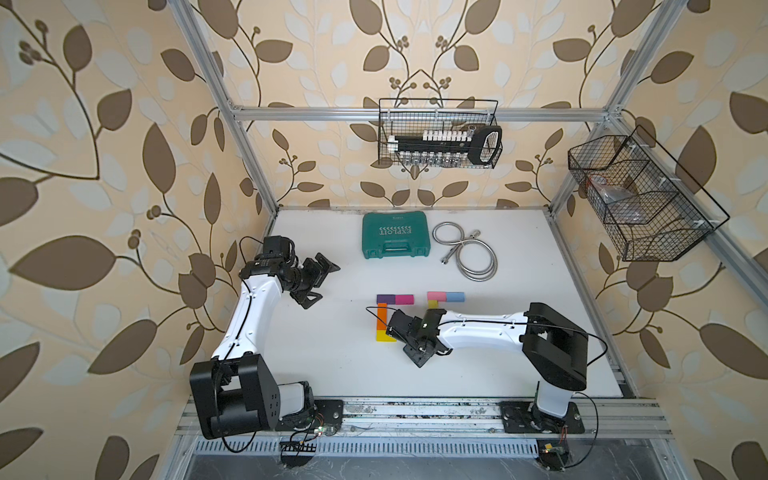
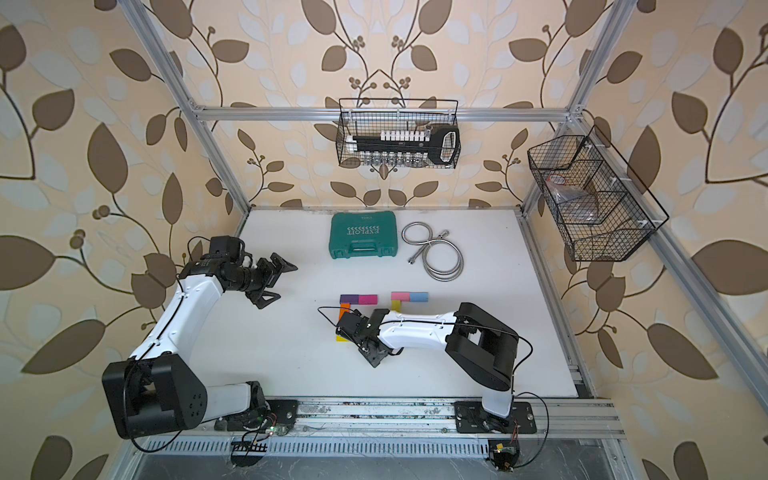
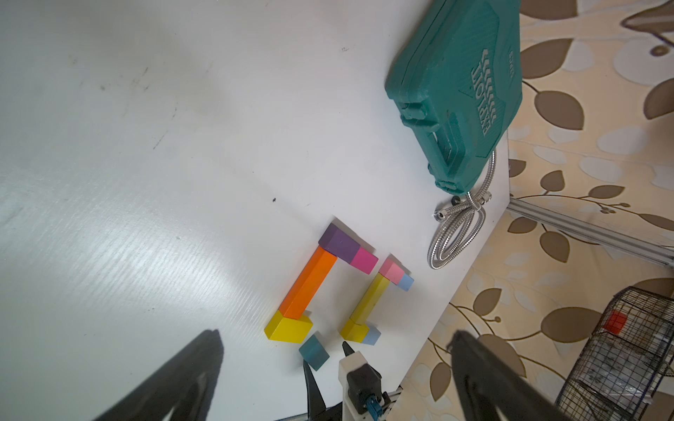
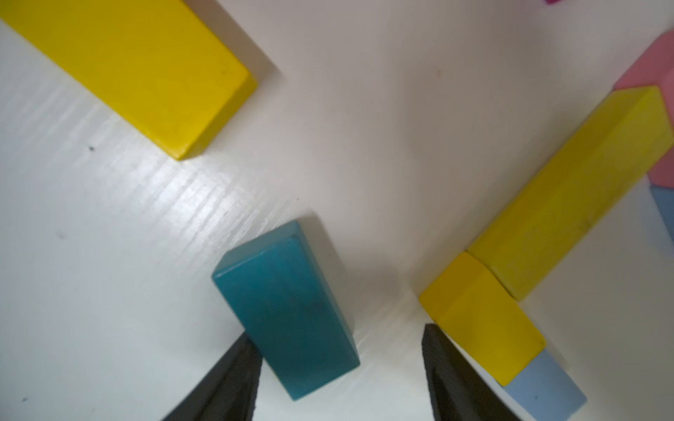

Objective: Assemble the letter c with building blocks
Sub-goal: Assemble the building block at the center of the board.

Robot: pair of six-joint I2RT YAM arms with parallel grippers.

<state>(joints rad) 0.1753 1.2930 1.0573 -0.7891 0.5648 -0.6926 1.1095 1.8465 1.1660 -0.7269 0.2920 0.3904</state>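
Far centre of white table: green tool case. Left gripper at left, jaws wide, empty. Right gripper low among building blocks, jaws apart, gripping nothing; teal block lies between them, near yellow block.

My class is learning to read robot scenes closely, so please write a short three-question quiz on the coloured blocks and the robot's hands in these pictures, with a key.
1. True or false: the teal block touches the flat yellow block.
2. What colour is the long block that runs from the purple block to the flat yellow block?
3. Fill in: the right hand has its jaws ___, with the teal block between them.
Key: 1 false, they lie apart; 2 orange; 3 open.
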